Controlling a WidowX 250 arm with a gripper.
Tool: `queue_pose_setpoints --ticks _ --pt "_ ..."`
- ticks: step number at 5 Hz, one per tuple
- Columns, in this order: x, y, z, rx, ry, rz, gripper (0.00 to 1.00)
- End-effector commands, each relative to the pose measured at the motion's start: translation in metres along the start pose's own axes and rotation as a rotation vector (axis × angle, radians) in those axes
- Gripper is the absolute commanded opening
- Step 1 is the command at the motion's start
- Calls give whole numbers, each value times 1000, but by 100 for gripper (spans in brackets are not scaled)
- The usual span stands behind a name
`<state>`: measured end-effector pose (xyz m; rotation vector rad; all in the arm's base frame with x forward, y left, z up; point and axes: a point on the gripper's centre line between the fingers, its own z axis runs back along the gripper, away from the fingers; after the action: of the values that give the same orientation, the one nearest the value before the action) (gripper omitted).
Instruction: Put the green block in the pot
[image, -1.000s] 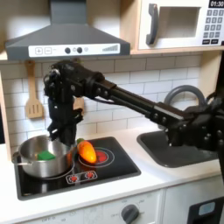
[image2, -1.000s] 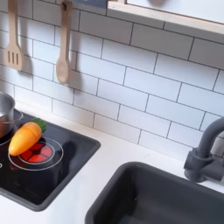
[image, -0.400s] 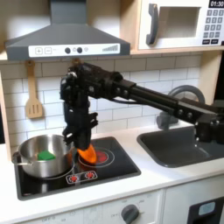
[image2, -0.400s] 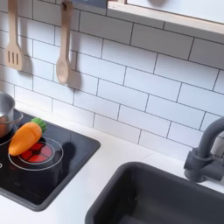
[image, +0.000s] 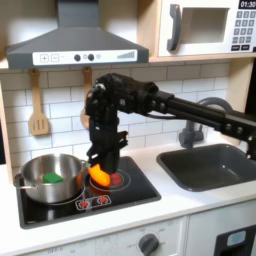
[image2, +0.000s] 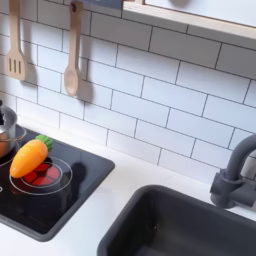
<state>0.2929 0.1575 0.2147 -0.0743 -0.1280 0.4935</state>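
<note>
The shiny steel pot (image: 30, 172) stands on the left burner of the black toy stove (image: 135, 187) in the first exterior view. The green block (image: 52, 177) lies inside the pot, free of the gripper. To the right of the pot, my gripper (image: 103, 163) hangs from the black arm just above the orange toy vegetable (image: 99, 177); its fingers are nearly shut and hold nothing. A sliver of the pot (image2: 5, 127) shows at the second exterior view's left edge, next to the orange toy vegetable (image2: 28, 157).
A dark grey sink (image: 205, 165) with a faucet (image2: 235, 178) sits right of the stove in both exterior views. Wooden utensils (image2: 72, 55) hang on the tiled wall. A range hood (image: 75, 45) and a microwave (image: 205, 27) are overhead.
The arm has swung from over the pot toward the first exterior view's right and now hangs above the orange toy. The green block stays in the pot.
</note>
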Motion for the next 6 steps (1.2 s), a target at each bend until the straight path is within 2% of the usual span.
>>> queue_pose_setpoints --ticks 1,2,6 --pt "-21 -18 -5 -12 24 -77 0" --pt "-35 -30 -5 -5 19 -142 0" --pt "-68 -57 1 -25 26 -259 0"
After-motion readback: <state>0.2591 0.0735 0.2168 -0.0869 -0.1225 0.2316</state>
